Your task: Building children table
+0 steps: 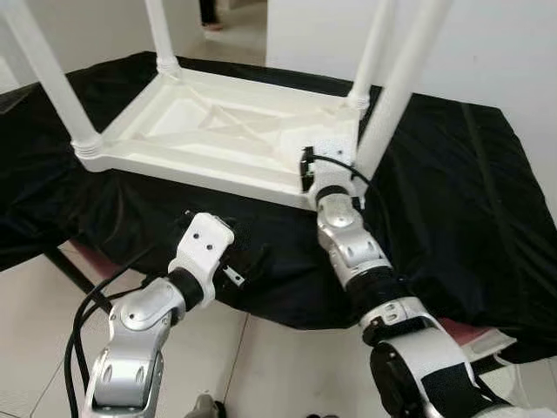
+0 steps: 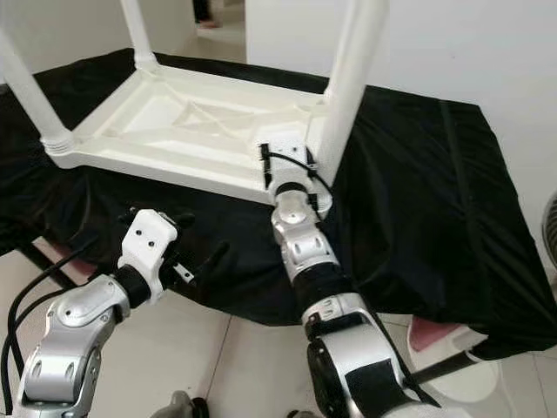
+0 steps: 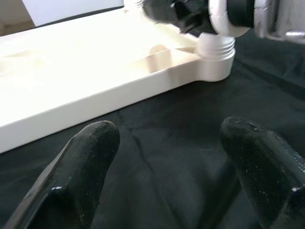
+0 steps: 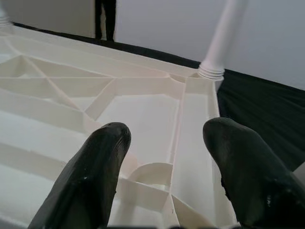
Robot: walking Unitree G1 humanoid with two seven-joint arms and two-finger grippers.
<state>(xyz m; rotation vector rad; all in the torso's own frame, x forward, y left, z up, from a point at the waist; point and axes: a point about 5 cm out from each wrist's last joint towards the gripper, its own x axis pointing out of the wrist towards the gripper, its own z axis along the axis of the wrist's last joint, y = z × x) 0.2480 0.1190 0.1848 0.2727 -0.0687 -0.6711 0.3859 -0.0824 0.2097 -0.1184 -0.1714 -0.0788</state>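
Note:
A white plastic children's table (image 1: 209,131) lies upside down on a black cloth (image 1: 452,192), its legs pointing up. The near-right leg (image 1: 400,87) rises from its threaded corner socket (image 3: 215,57). My right gripper (image 2: 264,165) is at that near-right corner, just beside the leg, and in the right wrist view it (image 4: 167,157) is open over the ribbed underside (image 4: 143,109). My left gripper (image 2: 196,239) hovers open over the cloth in front of the table's near edge (image 3: 95,102), holding nothing.
The cloth-covered surface ends just in front of my arms, with pale tiled floor (image 1: 278,366) below. Black cables (image 1: 83,322) hang beside my left arm. A person's legs (image 4: 105,19) stand far behind the table. A white wall (image 1: 487,43) closes the right side.

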